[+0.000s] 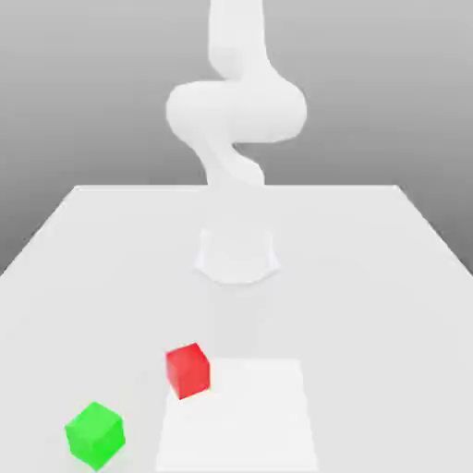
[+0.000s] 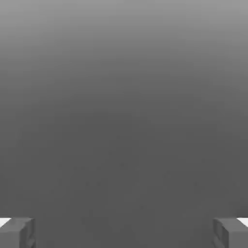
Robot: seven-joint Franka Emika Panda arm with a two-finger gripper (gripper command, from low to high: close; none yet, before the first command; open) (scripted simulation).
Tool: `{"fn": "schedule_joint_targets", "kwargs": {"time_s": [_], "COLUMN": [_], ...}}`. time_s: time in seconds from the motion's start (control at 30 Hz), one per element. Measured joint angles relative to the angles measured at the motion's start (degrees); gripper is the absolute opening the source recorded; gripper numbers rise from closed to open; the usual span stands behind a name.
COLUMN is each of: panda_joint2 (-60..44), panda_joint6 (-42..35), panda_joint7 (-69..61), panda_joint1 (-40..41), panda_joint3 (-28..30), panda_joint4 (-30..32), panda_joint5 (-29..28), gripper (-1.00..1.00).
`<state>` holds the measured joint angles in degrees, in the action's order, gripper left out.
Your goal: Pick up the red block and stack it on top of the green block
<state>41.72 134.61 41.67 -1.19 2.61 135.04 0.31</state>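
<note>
In the exterior view a white desk [image 1: 369, 277] stretched away toward a grey backdrop, and the pale robot arm [image 1: 236, 111] rose from its round base [image 1: 236, 254] at the middle of the desk, bending in a curve before running up out of the top edge. The red block [image 1: 187, 369] sat on the near part of the desk, a little toward the exterior view's left of the base, turned so one corner edge faced the camera. The green block [image 1: 94, 433] lay nearer still and further toward that view's left, well apart from the red one, also turned at an angle. A slightly brighter square patch [image 1: 249, 416] marked the desk just beside the red block on the exterior view's right. The hand view gave plain grey ground, with the claw [image 2: 124, 232] spread wide: its two grey fingertips [image 2: 17, 232] stood at opposite sides with nothing between them.
</note>
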Motion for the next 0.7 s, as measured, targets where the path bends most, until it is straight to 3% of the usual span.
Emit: {"fn": "schedule_joint_targets", "kwargs": {"time_s": [0.4,0.57,0.7], "panda_joint2": [-24.0,-36.4,-43.1], "panda_joint6": [15.9,24.2,29.5], "panda_joint7": [-22.9,-32.3,-36.7], "panda_joint1": [-5.1,-4.5,-4.1], "panda_joint3": [11.5,14.2,13.8], "panda_joint4": [17.8,26.3,27.2], "panda_joint5": [0.9,-1.5,1.2], "gripper": [0.00,0.00,0.00]}}
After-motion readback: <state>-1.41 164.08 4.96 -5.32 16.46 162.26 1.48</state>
